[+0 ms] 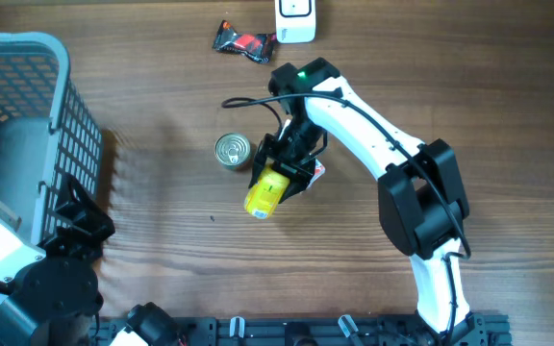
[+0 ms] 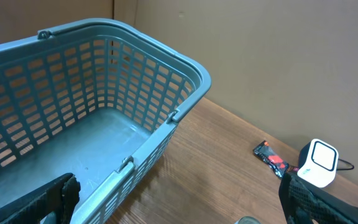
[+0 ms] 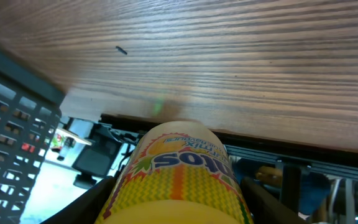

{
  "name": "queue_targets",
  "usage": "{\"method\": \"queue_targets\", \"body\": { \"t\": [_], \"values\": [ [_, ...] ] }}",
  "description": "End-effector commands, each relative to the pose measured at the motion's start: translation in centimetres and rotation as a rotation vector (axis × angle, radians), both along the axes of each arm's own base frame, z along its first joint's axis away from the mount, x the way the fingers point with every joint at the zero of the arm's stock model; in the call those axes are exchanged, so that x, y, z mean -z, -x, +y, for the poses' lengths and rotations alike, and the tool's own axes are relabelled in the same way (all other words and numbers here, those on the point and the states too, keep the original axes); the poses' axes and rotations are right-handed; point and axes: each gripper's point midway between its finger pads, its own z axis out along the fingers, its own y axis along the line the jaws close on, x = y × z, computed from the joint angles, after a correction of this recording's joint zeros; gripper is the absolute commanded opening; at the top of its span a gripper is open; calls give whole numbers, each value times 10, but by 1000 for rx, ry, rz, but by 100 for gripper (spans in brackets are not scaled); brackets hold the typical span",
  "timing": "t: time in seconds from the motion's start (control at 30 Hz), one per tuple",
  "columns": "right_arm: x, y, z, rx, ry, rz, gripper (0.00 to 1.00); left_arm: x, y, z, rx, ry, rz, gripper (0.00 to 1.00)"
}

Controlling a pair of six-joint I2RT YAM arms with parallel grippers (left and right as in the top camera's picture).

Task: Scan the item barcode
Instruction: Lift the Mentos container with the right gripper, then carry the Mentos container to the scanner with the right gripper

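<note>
The item is a yellow canister with a colourful zigzag label. My right gripper is shut on it above the middle of the table, and the canister sticks out toward the front edge. In the right wrist view the canister fills the space between both dark fingers. No barcode shows on it in the right wrist view. The white scanner stands at the far edge, well behind the held canister. My left gripper is open by the basket, and in its own view nothing lies between the jaws.
A grey-blue basket occupies the left side. A small tin can stands just left of the right gripper. A black-and-red snack wrapper lies next to the scanner. A red-and-white packet peeks out beside the right gripper.
</note>
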Motion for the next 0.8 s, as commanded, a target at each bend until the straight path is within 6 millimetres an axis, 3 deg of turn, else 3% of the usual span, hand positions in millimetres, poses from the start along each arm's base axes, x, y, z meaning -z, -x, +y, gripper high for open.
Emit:
{"method": "queue_targets", "body": {
  "t": [0.0, 0.2, 0.37, 0.47, 0.67, 0.77],
  "values": [
    [-17, -3, 0, 26, -1, -21, 39, -3, 1, 1, -8, 23, -13, 100],
    [-17, -3, 0, 21, -5, -24, 39, -2, 1, 1, -6, 24, -12, 100],
    [-14, -13, 6, -37, -76, -112, 32, -2, 1, 0, -2, 27, -10, 100],
    [-10, -29, 10, -75, -124, -213, 34, -2, 1, 0, -1, 27, -10, 100],
    [-3, -82, 13, -149, -203, -499, 41, 1, 0, -5, 25, 41, 3, 100],
    [0, -102, 4, -164, -190, -587, 41, 1, 0, -5, 25, 42, 2, 100]
  ]
}}
